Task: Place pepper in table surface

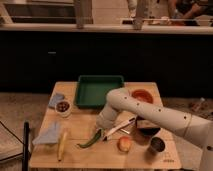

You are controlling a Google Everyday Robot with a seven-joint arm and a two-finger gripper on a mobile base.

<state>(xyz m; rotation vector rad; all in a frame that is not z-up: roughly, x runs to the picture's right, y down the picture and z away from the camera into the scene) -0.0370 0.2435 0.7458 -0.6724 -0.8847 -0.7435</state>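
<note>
A long green pepper [91, 140] is held in my gripper above the wooden table [80, 156], curved, toward the front middle. My gripper [105, 125] is at the end of the white arm [150, 112], at the pepper's upper end.
A green tray [98, 90] stands at the back. A small bowl with dark food [63, 107] and a blue cloth [48, 135] are at the left, a yellow banana-like item [62, 145] at front left. A knife [120, 128], an apple [124, 144], a dark bowl [147, 131], a cup [157, 146] and a red bowl [141, 95] are at the right.
</note>
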